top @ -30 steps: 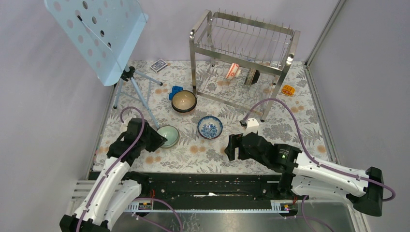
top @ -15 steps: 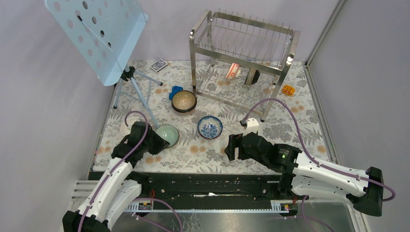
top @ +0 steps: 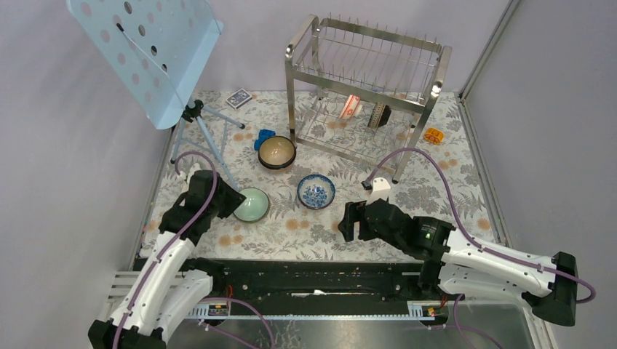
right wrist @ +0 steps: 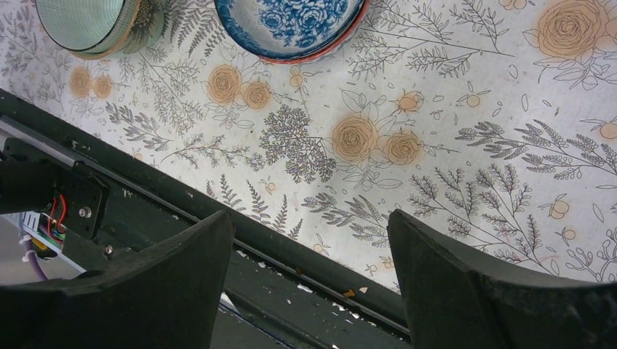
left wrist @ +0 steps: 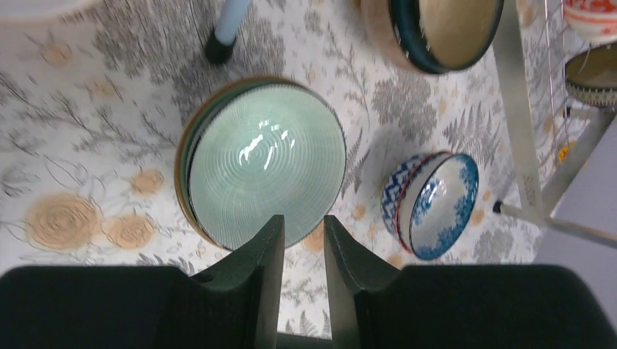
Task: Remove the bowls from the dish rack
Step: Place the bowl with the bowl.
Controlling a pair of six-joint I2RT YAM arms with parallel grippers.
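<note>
Hovering narrow-gapped and empty, the left gripper (left wrist: 300,225) had the pale green bowl (left wrist: 265,163) just ahead of its fingertips. The orange-red bowl (top: 351,106) and dark bowl (top: 380,115) in the dish rack (top: 290,87) stood far beyond, probably nearer the wide, empty right gripper (right wrist: 309,218).

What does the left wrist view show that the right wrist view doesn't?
Only left wrist: the brown bowl, a leg of the dish rack with a red-patterned bowl and a dark bowl inside it, the stand's foot, and the left gripper, jaws narrowly apart and empty. Only right wrist: the right gripper, wide open. Both: the green bowl, the blue-and-white bowl, the flowered cloth and the black rail at the table's near edge.
</note>
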